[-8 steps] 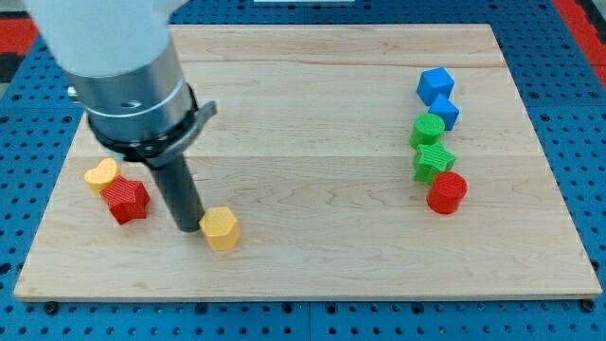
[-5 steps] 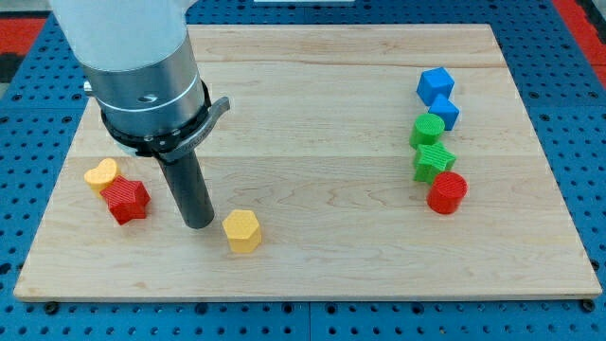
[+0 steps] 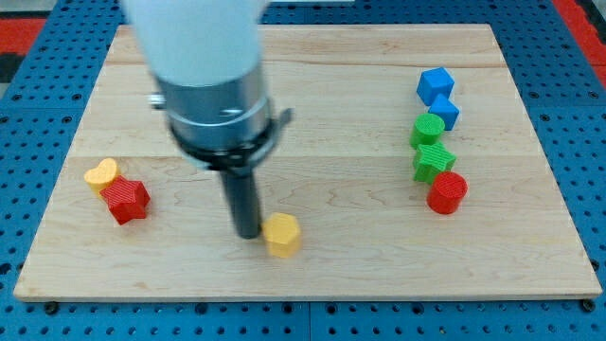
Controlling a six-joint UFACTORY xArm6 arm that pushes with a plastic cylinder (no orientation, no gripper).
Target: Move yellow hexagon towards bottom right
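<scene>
Bench (image 3: 360, 76): pale wooden board with visible grain and a matte finish, lying on a blue perforated surface (image 3: 589, 142).

Arm (image 3: 204, 57): a blurred white casing over a grey metal collar, ending in a straight dark rod (image 3: 240, 194). This tool is a plain stick with nothing that opens or closes, so it holds nothing and can only push.

Our tip (image 3: 248, 234) sits on the bench just to the view's left of the yellow hexagon (image 3: 281, 234), touching it or very nearly so; we cannot tell which.

The hexagon is low on the board, a little left of the middle and near the bottom edge. It looks like ridged printed plastic with a flat top and short faceted sides.

Step in hand, as we judge it: the push itself, with most of the way to the bottom right corner left to go. Next move: keep the tip behind the hexagon's upper left side and drive right and slightly down. An off-centre push would likely spin or slip the small block.

Other blocks, all the same ridged plastic:
- At the view's right, in a column well apart from the hexagon: a blue cube, a blue triangle, a green cylinder (image 3: 427, 129), a green star (image 3: 434, 161) and a red cylinder (image 3: 447, 192).
- At the view's left: a red star (image 3: 126, 200) touching a small yellow block (image 3: 99, 174) whose shape is unclear.
</scene>
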